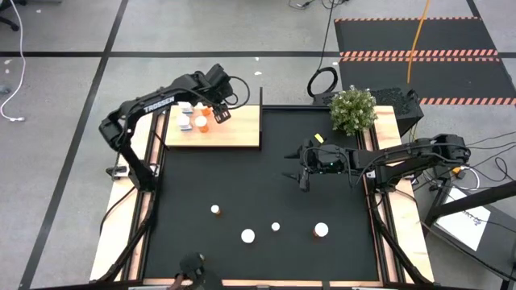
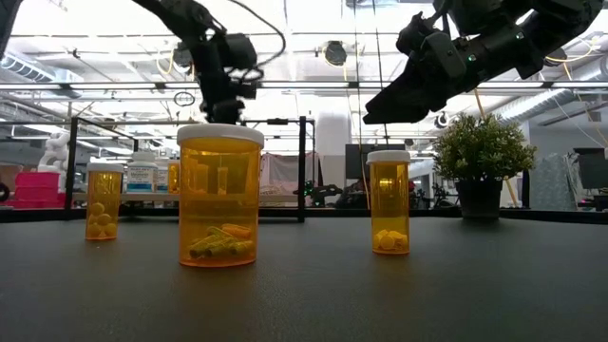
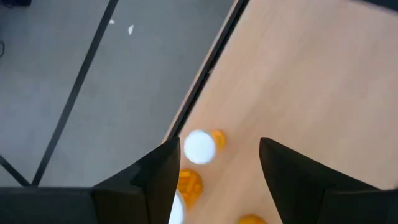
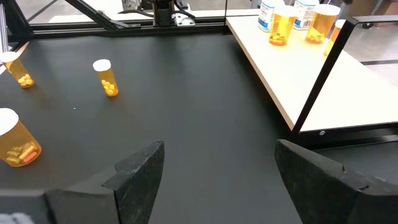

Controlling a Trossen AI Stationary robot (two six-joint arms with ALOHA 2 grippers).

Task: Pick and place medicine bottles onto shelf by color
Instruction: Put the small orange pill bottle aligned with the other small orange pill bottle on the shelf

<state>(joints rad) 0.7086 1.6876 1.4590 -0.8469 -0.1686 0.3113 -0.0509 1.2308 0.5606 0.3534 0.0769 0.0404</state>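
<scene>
Four medicine bottles [image 1: 247,236] on mat [image 1: 242,185], several on shelf [image 1: 238,129]

The high camera looked straight down on the whole tabletop [image 1: 266,185]. The low one sat at mat level, close behind three orange bottles [image 2: 219,195], facing the room. The left wrist camera peered steeply down at the shelf [image 3: 311,81]; the right wrist camera looked across the mat, sharing that shelf [image 4: 292,68].
</scene>
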